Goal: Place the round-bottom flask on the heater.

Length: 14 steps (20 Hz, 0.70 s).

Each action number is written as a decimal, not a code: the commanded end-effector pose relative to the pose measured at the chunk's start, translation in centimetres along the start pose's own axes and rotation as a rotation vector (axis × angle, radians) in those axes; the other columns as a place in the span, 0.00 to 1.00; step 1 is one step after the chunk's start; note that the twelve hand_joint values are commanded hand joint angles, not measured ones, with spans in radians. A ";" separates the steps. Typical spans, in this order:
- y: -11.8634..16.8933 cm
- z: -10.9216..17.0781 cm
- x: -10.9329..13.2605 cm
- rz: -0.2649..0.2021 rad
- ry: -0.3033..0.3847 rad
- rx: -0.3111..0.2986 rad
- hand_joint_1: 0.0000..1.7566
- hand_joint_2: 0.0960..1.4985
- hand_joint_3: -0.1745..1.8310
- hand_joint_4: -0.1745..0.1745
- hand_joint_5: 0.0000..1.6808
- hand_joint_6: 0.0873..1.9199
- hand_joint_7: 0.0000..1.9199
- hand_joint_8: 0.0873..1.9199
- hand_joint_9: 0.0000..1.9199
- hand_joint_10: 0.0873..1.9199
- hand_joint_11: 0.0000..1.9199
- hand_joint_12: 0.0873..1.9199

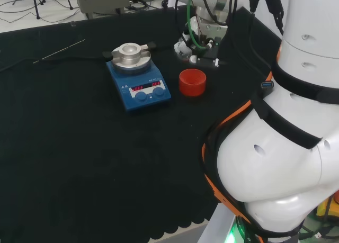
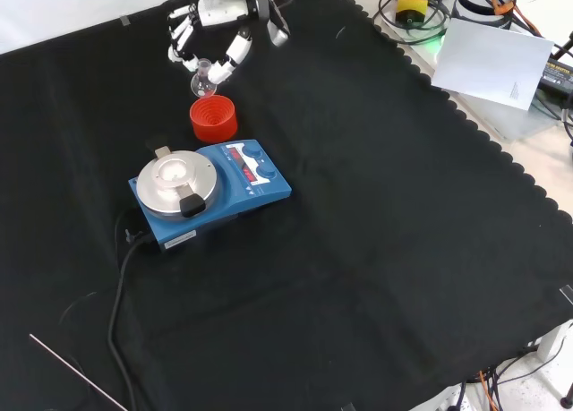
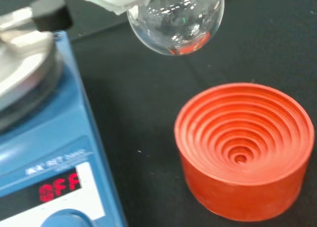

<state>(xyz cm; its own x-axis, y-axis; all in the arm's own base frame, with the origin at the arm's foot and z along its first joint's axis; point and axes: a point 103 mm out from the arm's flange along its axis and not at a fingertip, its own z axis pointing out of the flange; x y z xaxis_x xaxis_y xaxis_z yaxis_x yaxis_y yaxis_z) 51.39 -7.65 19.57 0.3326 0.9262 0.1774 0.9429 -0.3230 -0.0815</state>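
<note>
Red ribbed stand [image 3: 243, 150] under flask [image 3: 176, 19]; front view: robot hand [image 2: 215, 35] curled round flask, above stand.

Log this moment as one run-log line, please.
robot hand: holding clear glass round-bottom flask | flask: lifted off red ribbed ring stand | blue heater with silver top: bare | placement: pending

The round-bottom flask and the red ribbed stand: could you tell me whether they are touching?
Apart. In the wrist view the round-bottom flask hangs above the red ribbed stand, with black cloth visible between them.
</note>
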 end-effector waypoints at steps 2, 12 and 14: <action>-1.1 -1.3 2.2 -0.039 -0.010 0.009 0.56 0.54 0.43 1.00 0.53 0.67 0.29 0.26 0.37 0.23 0.08 0.70; 0.2 -2.8 7.3 -0.113 -0.005 0.032 0.56 0.53 0.43 1.00 0.53 0.67 0.29 0.26 0.37 0.23 0.08 0.70; 1.0 -3.0 8.4 -0.127 -0.002 0.037 0.56 0.53 0.43 1.00 0.53 0.67 0.29 0.26 0.37 0.23 0.08 0.70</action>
<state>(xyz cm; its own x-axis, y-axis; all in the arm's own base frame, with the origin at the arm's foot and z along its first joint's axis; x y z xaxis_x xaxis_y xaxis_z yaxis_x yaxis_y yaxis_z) 53.09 -3.38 23.13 0.2524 0.9517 0.1750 0.9670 -0.2415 -0.0813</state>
